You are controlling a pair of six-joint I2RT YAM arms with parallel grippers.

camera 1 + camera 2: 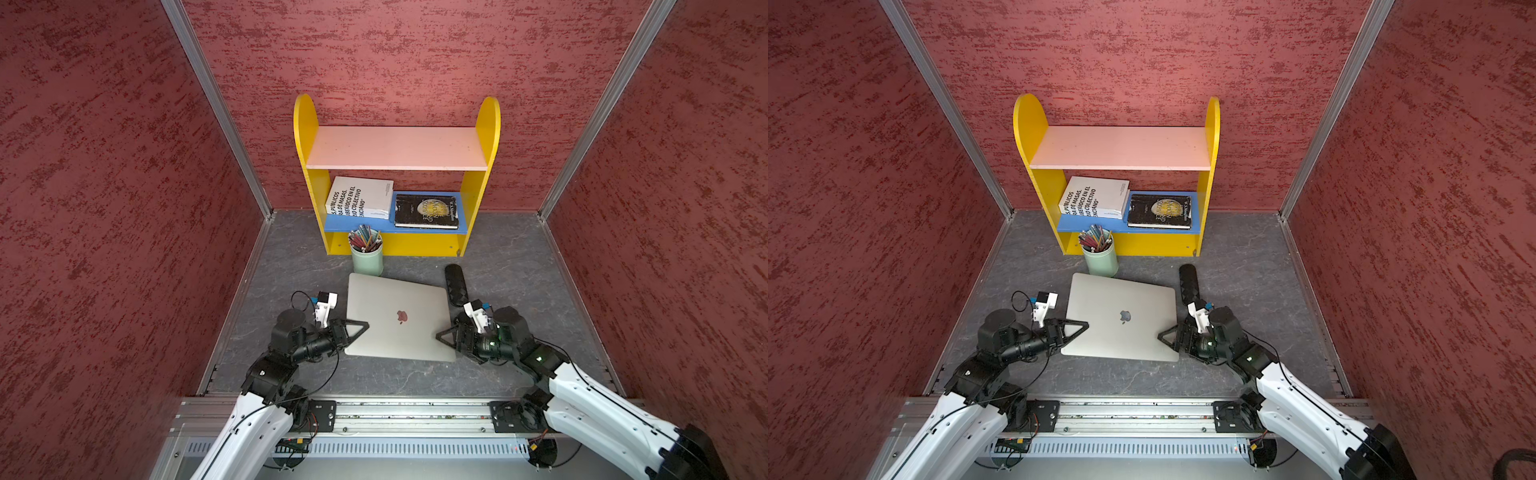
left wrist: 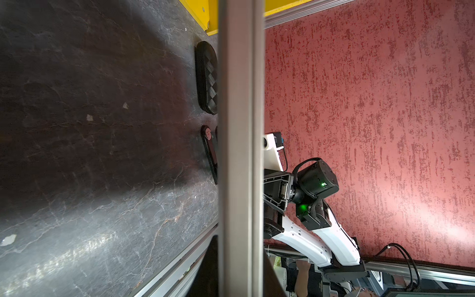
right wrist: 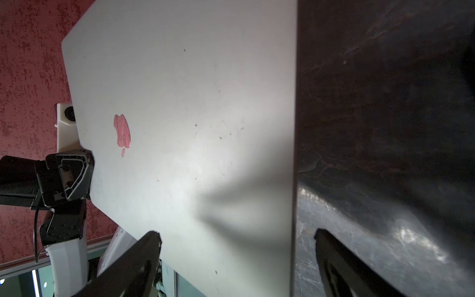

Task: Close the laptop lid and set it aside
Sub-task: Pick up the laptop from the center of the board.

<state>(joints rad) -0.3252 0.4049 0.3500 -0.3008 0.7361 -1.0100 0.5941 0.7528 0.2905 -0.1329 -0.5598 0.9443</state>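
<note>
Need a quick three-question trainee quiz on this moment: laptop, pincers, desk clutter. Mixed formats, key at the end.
1. True or false: the laptop has its lid raised.
2. Multiple choice: what stands by the laptop's far left corner? A) pencil cup B) stapler C) desk lamp
3. Fill in: the left pincer is shut on the laptop's left edge, while the right pincer at the right edge is ___.
Key: 1 false, the lid lies shut; 2 A; 3 open.
</note>
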